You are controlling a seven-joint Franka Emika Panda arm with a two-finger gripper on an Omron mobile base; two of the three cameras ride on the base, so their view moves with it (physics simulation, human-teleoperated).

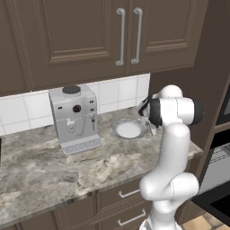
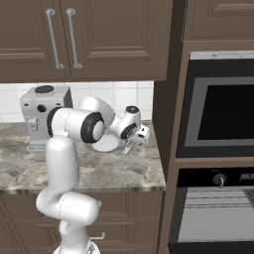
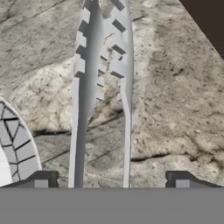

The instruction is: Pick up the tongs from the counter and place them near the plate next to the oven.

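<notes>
Left base view: the arm reaches over the bench (image 1: 40,170) toward its far right corner, beside the tall cabinet that houses the oven (image 1: 223,108). The plate (image 1: 129,130) lies flat just right of the coffee machine (image 1: 74,117). The arm's upper joint covers the hand, so finger state cannot be read here. A thin silvery piece, probably the tongs (image 1: 152,130), shows just right of the plate; it is too small to confirm.

Right base view: the gripper (image 2: 133,144) hangs low over the bench between the plate (image 2: 106,145) and the oven (image 2: 221,106) cabinet. The tongs (image 2: 129,147) slant down from the hand toward the stone. Whether their tips touch the surface cannot be told. The arm's elbow hides only part of the plate.

Hand view: the tongs (image 3: 103,83) run straight away from the camera between the two fingers (image 3: 41,180), over the stone. The fingers stand wide, well clear of both tong arms, so they grip nothing. The tongs appear to lie on the bench; contact is judged, not seen. The plate (image 3: 17,146) rim shows at lower left, near the tongs and apart from them. The joined end is cut off at the bottom. This placement suits the task: the tongs sit near the plate, next to the oven.
</notes>
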